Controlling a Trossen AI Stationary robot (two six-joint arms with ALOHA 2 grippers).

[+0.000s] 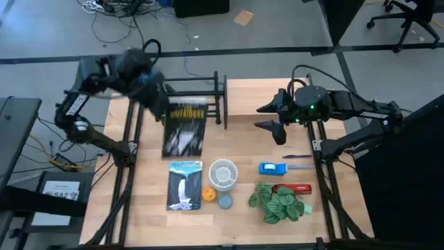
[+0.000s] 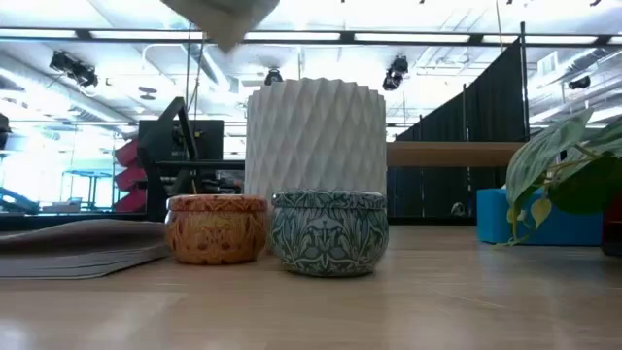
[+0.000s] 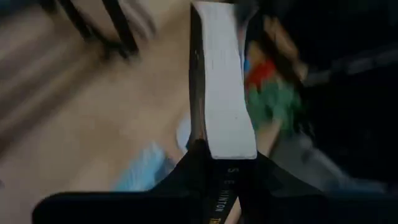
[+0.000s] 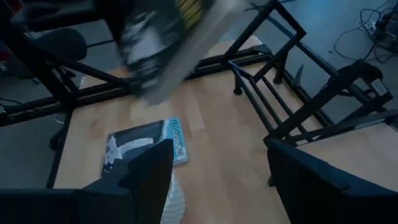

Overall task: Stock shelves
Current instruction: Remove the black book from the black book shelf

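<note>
My left gripper [image 1: 161,104] is shut on a dark book [image 1: 185,130], which hangs in the air just in front of the black bar rack [image 1: 201,94]. The book's white page edge [image 3: 221,93] shows in the left wrist view, and its lower corner [image 2: 224,19] shows high in the low view. The wooden board shelf [image 1: 258,97] stands right of the rack. My right gripper [image 1: 266,117] hovers open over the table beside that board, holding nothing. A second book, blue and white [image 1: 184,184], lies flat on the table. My left gripper pinches the dark book across its thickness, one finger [image 3: 186,171] on each cover, at the end by the lettered spine [image 3: 222,199]. The book reaches away from the fingers toward the table's near edge, tilted and lifted clear of the table.
Near the front stand a white ribbed pot [image 1: 223,173], an orange tin [image 1: 208,195] and a blue patterned tin [image 1: 225,201]. To the right are a blue box [image 1: 272,168], a pen [image 1: 298,156], a red item [image 1: 297,188] and a leafy plant [image 1: 277,203].
</note>
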